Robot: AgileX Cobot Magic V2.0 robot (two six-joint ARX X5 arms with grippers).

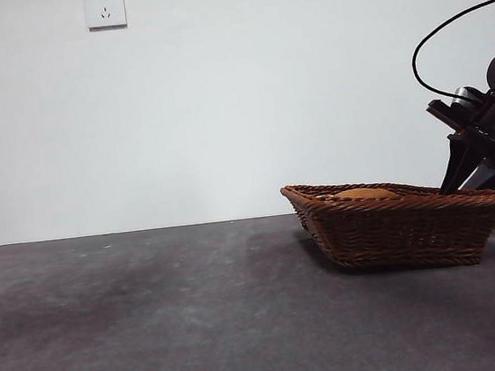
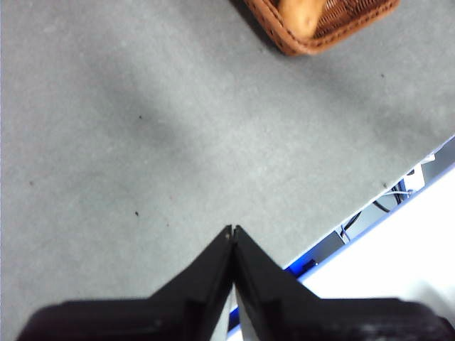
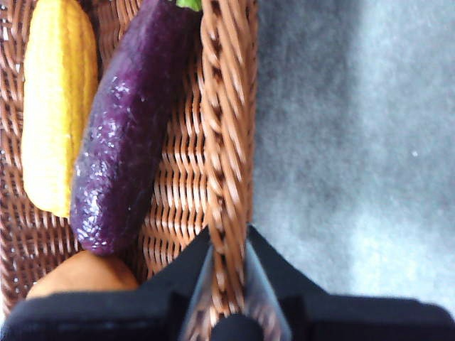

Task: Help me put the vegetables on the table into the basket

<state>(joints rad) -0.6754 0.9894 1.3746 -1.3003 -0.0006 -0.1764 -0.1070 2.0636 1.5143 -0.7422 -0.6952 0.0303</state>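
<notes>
Seemingly near its end, the job shows all three vegetables lying inside the shallow brown woven wicker basket [image 1: 403, 233], which sits on the wide dark grey mottled surface [image 1: 155, 319]. Within the basket, the slim dark purple eggplant with a green stem [image 3: 128, 135] lies along one flared wall just inside the braided rim, the short yellow corn cob [image 3: 57, 106] rests just beside it on the side away from that rim, and the big tan-brown oval potato [image 3: 82, 273] sits at the eggplant's blunt end, close to or touching it. No vegetable shows on the surface outside the basket in any view, so by appearance little or nothing is left to load. The right pincer [image 3: 226, 245] hangs directly over the basket's rim, its jaws nearly closed and straddling the braid, gripping it. The left pincer [image 2: 232, 231] waits well apart from the basket over bare surface, jaws clenched together and empty.
</notes>
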